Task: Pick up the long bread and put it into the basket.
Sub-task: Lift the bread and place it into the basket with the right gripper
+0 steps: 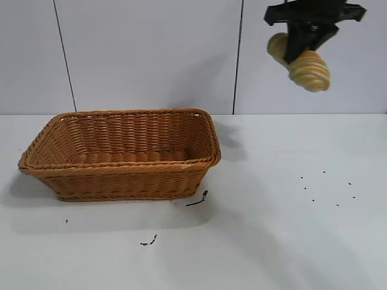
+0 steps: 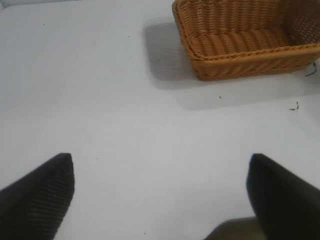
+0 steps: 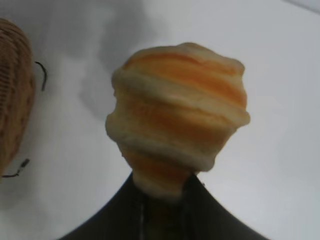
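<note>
Bread hangs high in the air, clamped between the fingers of the right gripper up near the back wall, well off to the right of the basket and far above the table. The loaf tilts, its striped end bulging out past the fingers. The basket sits on the left part of the table with nothing inside it. A few dark crumbs speckle the surface. The left gripper hovers over bare table near the basket, its fingers spread wide apart.
</note>
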`<act>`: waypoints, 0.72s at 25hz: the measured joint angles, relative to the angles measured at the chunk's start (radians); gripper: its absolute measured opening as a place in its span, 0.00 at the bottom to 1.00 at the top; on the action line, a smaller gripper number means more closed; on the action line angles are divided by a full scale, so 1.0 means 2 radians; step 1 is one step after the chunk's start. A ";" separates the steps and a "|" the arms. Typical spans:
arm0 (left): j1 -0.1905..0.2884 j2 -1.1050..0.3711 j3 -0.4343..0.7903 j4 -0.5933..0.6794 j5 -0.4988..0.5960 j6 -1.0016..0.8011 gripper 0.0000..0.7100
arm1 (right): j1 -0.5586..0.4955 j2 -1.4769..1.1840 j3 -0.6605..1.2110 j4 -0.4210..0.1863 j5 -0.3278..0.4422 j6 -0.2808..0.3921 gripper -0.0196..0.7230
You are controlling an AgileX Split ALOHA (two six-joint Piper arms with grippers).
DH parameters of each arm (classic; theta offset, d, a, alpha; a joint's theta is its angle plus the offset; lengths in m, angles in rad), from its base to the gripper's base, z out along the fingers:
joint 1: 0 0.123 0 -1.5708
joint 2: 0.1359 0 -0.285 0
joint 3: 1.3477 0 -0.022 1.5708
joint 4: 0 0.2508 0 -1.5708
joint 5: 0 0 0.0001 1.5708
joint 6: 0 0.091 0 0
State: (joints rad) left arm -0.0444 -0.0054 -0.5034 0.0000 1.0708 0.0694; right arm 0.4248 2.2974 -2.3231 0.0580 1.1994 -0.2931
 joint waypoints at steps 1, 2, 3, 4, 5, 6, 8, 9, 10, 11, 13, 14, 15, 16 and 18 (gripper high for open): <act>0.000 0.000 0.000 0.000 0.000 0.000 0.98 | 0.016 0.005 -0.001 0.000 -0.009 -0.018 0.15; 0.000 0.000 0.000 0.000 0.000 0.000 0.98 | 0.029 0.009 -0.001 0.000 -0.017 -0.037 0.15; 0.000 0.000 0.000 0.000 0.000 0.000 0.98 | 0.044 0.013 -0.001 0.000 -0.030 -0.060 0.15; 0.000 0.000 0.000 0.000 0.000 0.000 0.98 | 0.056 0.017 -0.001 0.000 -0.039 -0.081 0.15; 0.000 0.000 0.000 0.000 0.000 0.000 0.98 | 0.072 0.022 -0.001 0.000 -0.050 -0.107 0.15; 0.000 0.000 0.000 0.000 0.000 0.000 0.98 | 0.081 0.027 -0.001 0.001 -0.062 -0.136 0.15; 0.000 0.000 0.000 0.000 0.000 0.000 0.98 | 0.101 0.038 -0.002 0.002 -0.085 -0.196 0.15; 0.000 0.000 0.000 0.000 0.000 0.000 0.98 | 0.106 0.044 -0.002 0.003 -0.095 -0.221 0.15; 0.000 0.000 0.000 0.000 0.000 0.000 0.98 | 0.112 0.052 -0.002 0.006 -0.103 -0.245 0.15; 0.000 0.000 0.000 0.000 0.000 0.000 0.98 | 0.115 0.062 -0.002 0.011 -0.109 -0.279 0.15; 0.000 0.000 0.000 0.000 0.000 0.000 0.98 | 0.117 0.080 -0.002 0.024 -0.115 -0.321 0.15; 0.000 0.000 0.000 0.000 0.000 0.000 0.98 | 0.118 0.090 -0.002 0.031 -0.115 -0.342 0.15; 0.000 0.000 0.000 0.000 0.000 0.000 0.98 | 0.118 0.098 -0.002 0.032 -0.117 -0.360 0.15; 0.000 0.000 0.000 0.000 0.000 0.000 0.98 | 0.118 0.106 -0.002 0.032 -0.118 -0.372 0.15; 0.000 0.000 0.000 0.000 0.000 0.000 0.98 | 0.118 0.117 -0.002 0.032 -0.127 -0.384 0.15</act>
State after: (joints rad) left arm -0.0444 -0.0054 -0.5034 0.0000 1.0708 0.0694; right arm 0.6601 2.5317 -2.3276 0.1214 0.9454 -1.0603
